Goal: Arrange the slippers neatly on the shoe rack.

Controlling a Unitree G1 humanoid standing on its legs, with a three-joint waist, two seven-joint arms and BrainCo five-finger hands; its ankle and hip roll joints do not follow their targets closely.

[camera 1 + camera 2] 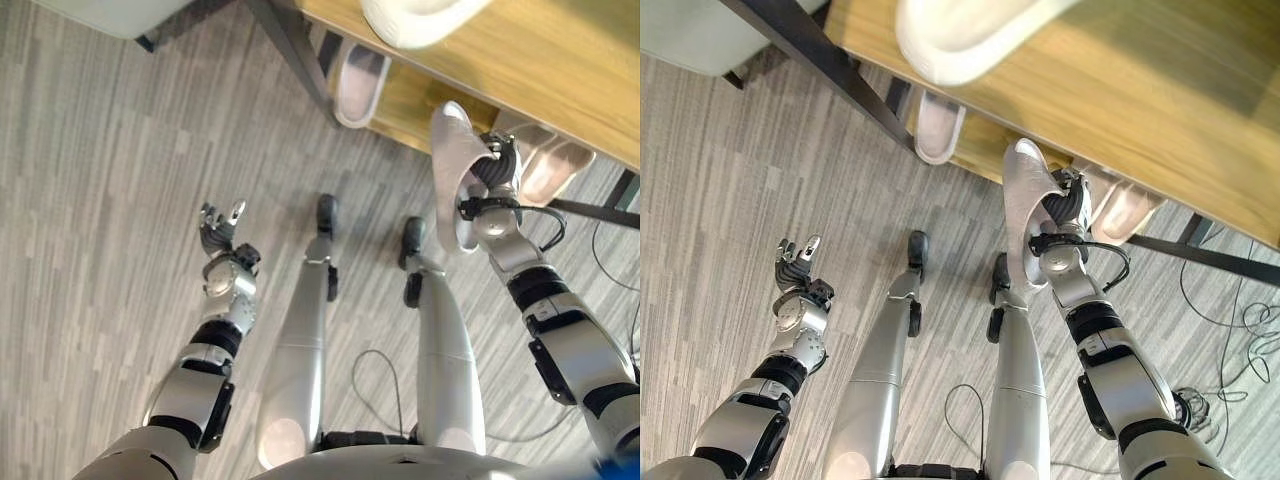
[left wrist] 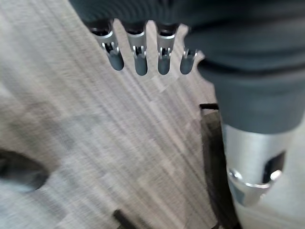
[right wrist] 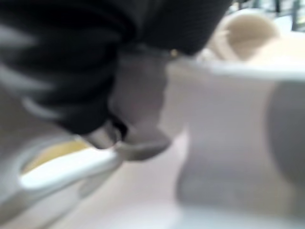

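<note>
My right hand [image 1: 495, 178] is shut on a pale slipper [image 1: 452, 170], fingers curled into its strap, and holds it on edge just in front of the shoe rack's lower shelf [image 1: 420, 100]. Up close, the right wrist view shows the same pale slipper [image 3: 228, 119]. On that lower shelf lie one pale slipper [image 1: 360, 85] at the left and a pinkish slipper [image 1: 550, 170] behind my right hand. A white slipper [image 1: 420, 20] rests on the wooden top shelf [image 1: 560, 70]. My left hand [image 1: 222, 235] hangs open over the floor at the left, its fingers [image 2: 140, 57] straight and holding nothing.
The rack's black metal leg [image 1: 295, 50] slants down to the floor left of the lower shelf. A black crossbar [image 1: 1210, 255] runs along the rack's right end. A pale box-like object [image 1: 110, 15] stands at the far left. Grey plank floor [image 1: 100, 200] lies before the rack.
</note>
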